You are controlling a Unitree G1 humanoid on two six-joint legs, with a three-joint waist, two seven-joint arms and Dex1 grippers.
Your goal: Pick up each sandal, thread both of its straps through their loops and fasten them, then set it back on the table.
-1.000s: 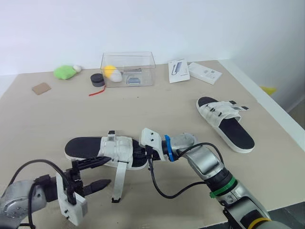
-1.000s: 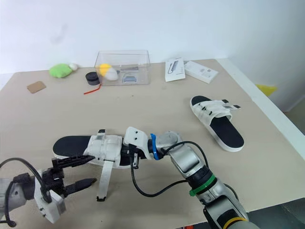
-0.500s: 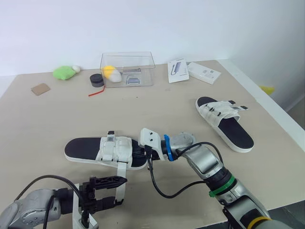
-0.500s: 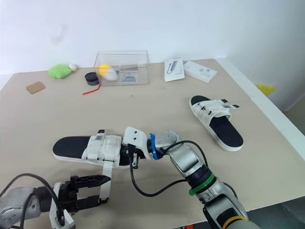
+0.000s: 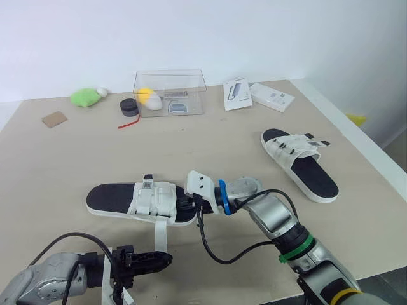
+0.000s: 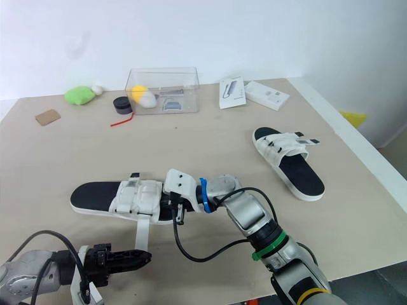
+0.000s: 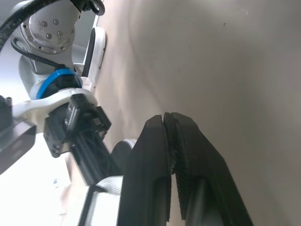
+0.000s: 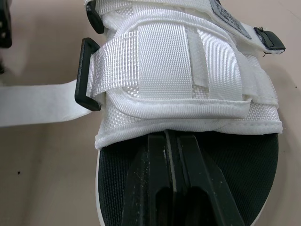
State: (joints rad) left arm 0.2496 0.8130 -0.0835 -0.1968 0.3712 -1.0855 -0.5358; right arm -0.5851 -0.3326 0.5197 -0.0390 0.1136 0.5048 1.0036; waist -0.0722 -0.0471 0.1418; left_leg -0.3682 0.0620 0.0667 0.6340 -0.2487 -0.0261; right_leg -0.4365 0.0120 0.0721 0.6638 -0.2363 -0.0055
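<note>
The near sandal (image 5: 127, 198), black footbed with a white woven upper, lies flat at the table's front. Its loose white strap (image 5: 161, 234) trails toward me. My left gripper (image 5: 164, 258) is shut, its tip right at the strap's free end. In the left wrist view the fingertips (image 7: 157, 129) meet with no strap between them. My right gripper (image 8: 170, 134) is shut, tips tucked under the upper's edge on the footbed. A black loop (image 8: 87, 73) sits on the upper's side. The second sandal (image 5: 300, 162) rests at the right, straps loose.
At the back stand a clear box (image 5: 170, 92), a green toy (image 5: 84, 96), a black disc (image 5: 130, 106), a brown card (image 5: 55, 118) and two white packets (image 5: 238, 93) (image 5: 273, 97). The table's right edge (image 5: 356, 136) runs close behind the second sandal.
My left gripper swung down toward the table's front, reached the end of the loose strap and went from wide open to shut. The right arm and both sandals stayed put.
</note>
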